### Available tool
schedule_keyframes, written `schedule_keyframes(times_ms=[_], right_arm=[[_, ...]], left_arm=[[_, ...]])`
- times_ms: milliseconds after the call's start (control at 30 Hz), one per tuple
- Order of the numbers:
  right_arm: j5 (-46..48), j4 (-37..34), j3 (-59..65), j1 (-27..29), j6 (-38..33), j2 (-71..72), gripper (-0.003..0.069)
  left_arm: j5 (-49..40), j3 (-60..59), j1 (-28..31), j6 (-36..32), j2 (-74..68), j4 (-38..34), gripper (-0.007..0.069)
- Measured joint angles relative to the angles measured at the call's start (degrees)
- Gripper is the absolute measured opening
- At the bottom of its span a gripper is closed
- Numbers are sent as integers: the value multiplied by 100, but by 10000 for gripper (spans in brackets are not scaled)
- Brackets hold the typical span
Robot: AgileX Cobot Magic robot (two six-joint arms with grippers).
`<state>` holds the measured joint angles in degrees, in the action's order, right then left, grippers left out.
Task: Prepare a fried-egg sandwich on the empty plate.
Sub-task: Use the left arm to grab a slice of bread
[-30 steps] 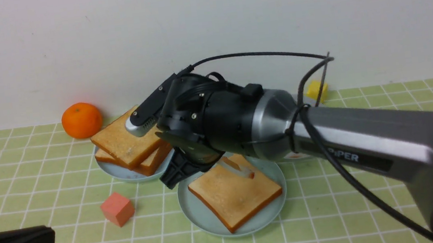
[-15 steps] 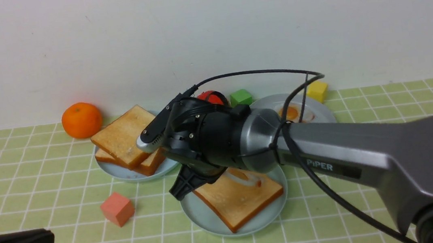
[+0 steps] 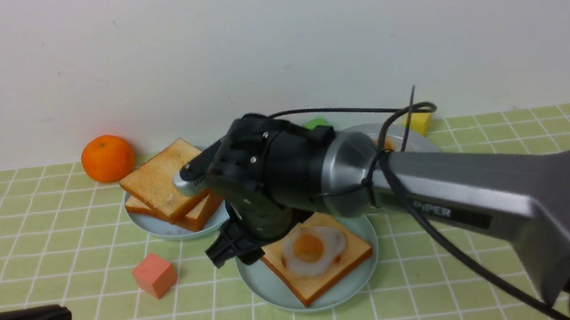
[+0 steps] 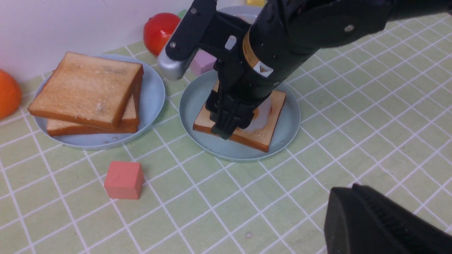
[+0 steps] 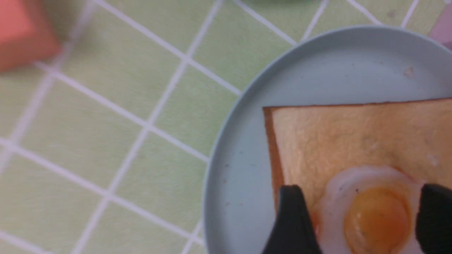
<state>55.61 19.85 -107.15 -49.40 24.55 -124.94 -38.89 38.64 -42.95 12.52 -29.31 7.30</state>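
While the right gripper [image 5: 363, 222] stood wide astride the egg [image 3: 310, 248] on the toast [image 3: 325, 281], a straight lift looked safest. The left gripper [image 4: 353, 215] was closed.

On near plate [image 3: 266, 286], toast [image 3: 338, 270] with egg [image 3: 308, 248] atop; toast stack [image 3: 164, 183] behind-left.

A white toy fried egg with orange yolk [image 5: 379, 225] lies flat on a golden square toast slice [image 5: 346, 137] in a pale aqua round plastic plate [image 5: 229, 176]. The black fingers [image 5: 293, 222] of the right hand [image 5: 360, 225] stand apart, one on each side of the egg. A blurred coral cube [image 5: 21, 31] sits on the green tiled table [image 5: 106, 141].
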Motion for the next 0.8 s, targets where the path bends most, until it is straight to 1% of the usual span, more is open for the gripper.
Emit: schedule_keyframes(times_ms=[100,167,200,267,300,367,433,467,500,567,667,800], right_arm=[[204,-68,-118,-53,-117,362,503],[617,-97,-169,-98,-323,891,470],[704,-98,-169,-105,-345,936,465],[1228,-98,-169,-105,-513,1485,379],[1341,-98,-156,-105,-553,1671,342],[1470,-77,-20,-92,-610,2200,212],[1511,-84,253,-92,-625,2701,99],[1517,-84,284,-92,-625,2798,99],[1541,-112,614,-92,-598,3195,15],[1564,-147,1064,-92,-520,3712,-10],[1582,-152,1779,-92,-377,4474,-10],[1609,-274,2664,-92,-188,5449,-10]], left_arm=[[-5,0,0,5,0,-65,12],[-21,0,0,5,0,-187,15],[-21,0,0,5,0,-194,15],[-33,0,0,19,-96,-263,17],[-38,0,0,48,-169,-276,16],[-38,0,0,171,-545,-319,2],[-38,0,0,247,-950,-359,-13],[-38,0,0,251,-1051,-376,-13],[-33,6,0,266,-1421,-450,-13],[-19,61,0,266,-1970,-522,-13],[-20,304,0,266,-2805,-533,-13],[-20,746,70,266,-3491,-430,-13]])
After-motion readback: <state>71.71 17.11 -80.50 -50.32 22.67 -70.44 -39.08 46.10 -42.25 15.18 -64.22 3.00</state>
